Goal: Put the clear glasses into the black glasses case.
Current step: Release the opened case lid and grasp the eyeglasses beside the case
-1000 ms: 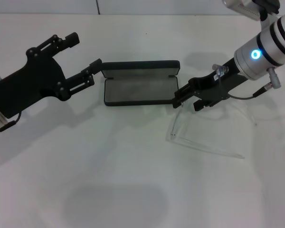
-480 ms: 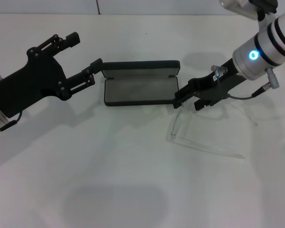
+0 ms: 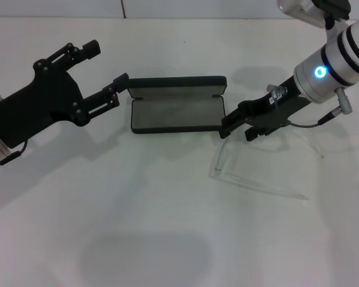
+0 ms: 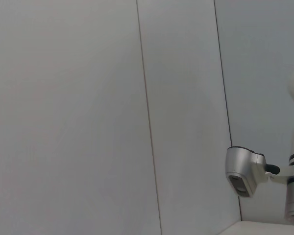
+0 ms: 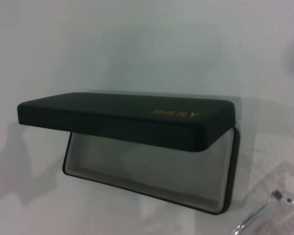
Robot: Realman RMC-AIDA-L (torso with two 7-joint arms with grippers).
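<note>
Only the right wrist view shows orange lettering (image 5: 175,113) on the black glasses case (image 5: 137,120).

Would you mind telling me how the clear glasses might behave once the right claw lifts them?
The clear glasses look thin and all plastic, so probably light and a bit springy. One long arm lies splayed out, so it may swing or snag on the black glasses case. The smooth lens could slip in the right claw.

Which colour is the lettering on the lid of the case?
Orange-gold, on the black lid of the case; the right wrist view shows it best.
</note>
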